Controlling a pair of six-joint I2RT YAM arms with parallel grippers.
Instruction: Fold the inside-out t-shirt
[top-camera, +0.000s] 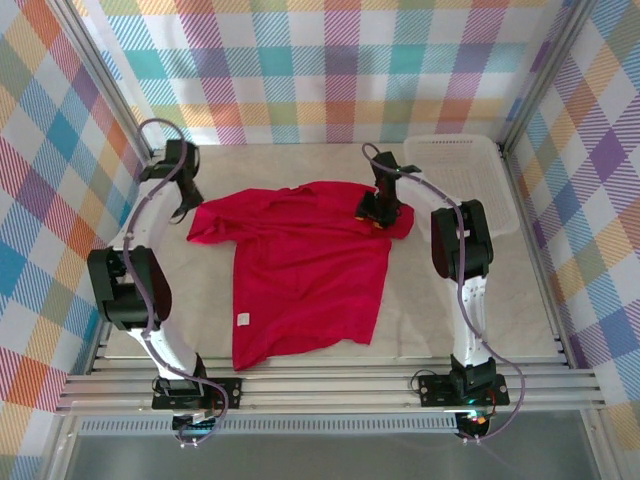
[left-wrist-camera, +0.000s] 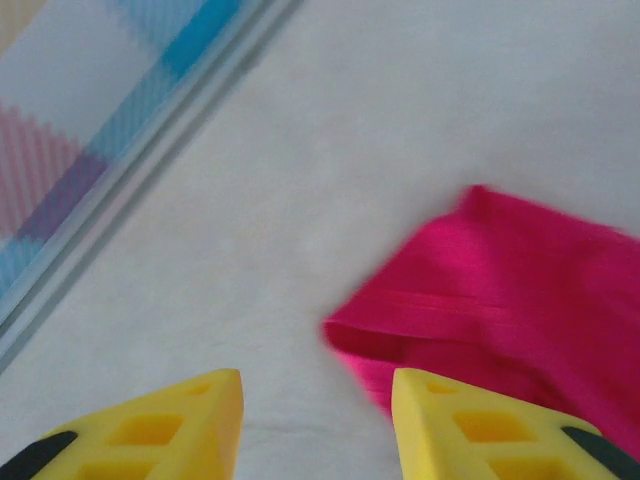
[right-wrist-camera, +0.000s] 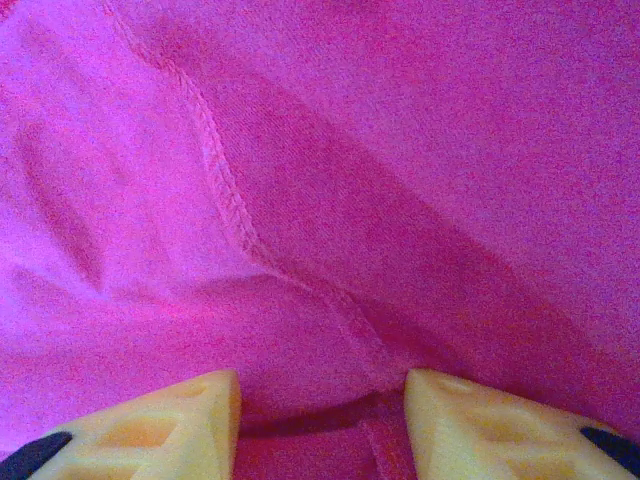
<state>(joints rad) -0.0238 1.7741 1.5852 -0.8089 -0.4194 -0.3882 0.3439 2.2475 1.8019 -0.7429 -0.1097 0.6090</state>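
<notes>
The inside-out t-shirt (top-camera: 305, 290) lies flat in the middle of the table (top-camera: 450, 300). Its long way runs from the far edge to the near edge. The sleeves are at the far end and the bottom hem is at the near end. A small white tag (top-camera: 242, 319) sits low on the left side.

The left gripper (top-camera: 183, 208) is just off the tip of the left sleeve, towards the left edge. The sleeve lies to its right. The right gripper (top-camera: 378, 208) is on top of the right shoulder, so it is the closer one to the cloth.

The left wrist camera shows what the top camera cannot. Its yellow fingers (left-wrist-camera: 190, 420) are apart, with bare table between them and nothing held. The sleeve end is just beside the right finger. So I think this arm must slide right to reach it.

The right wrist camera shows its fingers (right-wrist-camera: 170, 420) apart too, over red cloth with a seam. A little fold sits between them. They do not look squeezed on it.
</notes>
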